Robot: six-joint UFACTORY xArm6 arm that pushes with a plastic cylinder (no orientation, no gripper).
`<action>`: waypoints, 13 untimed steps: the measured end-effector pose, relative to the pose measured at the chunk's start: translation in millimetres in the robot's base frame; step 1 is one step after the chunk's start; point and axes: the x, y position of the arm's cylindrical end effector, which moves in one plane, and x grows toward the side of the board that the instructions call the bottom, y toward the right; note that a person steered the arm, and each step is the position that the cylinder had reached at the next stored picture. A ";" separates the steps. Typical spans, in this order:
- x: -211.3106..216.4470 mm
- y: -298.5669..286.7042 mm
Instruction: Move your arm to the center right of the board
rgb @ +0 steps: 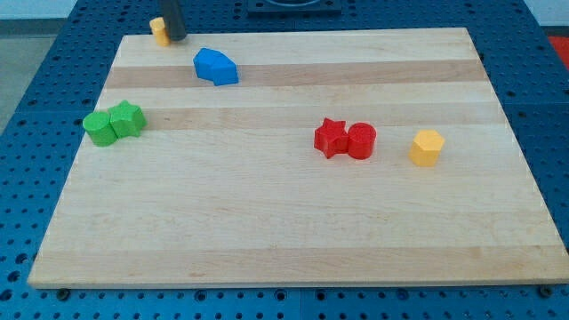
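Camera view. A pale wooden board with lengthwise grain bands lies on a blue perforated table top and fills most of the frame. The straight dark rod enters at the view's top left, and my tip meets the board at its top-left corner, just beside a small yellow-orange block, whose exact shape cannot be made out at this size; whether the two touch cannot be told. The arm carries no pincer, so no spread or closed state applies: the rod simply ends in the tip. Below and to the view's right of the tip, near but apart from it, sit two blue blocks touching one another, a many-sided one on the left and a triangular one on the right. At the view's left edge of the board, two green blocks touch one another: a green cylinder on the left and a green star-shaped block on the right. Right of centre, a red star-shaped block touches a red cylinder. Near these, toward the view's right, stands a yellow hexagonal block, apart from the red pair. The centre right of the board, the region holding the red pair and the yellow hexagonal block, lies well apart from the tip.
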 end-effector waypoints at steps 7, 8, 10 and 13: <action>34.8 146.5; 33.9 187.3; 32.2 180.7; 61.2 214.5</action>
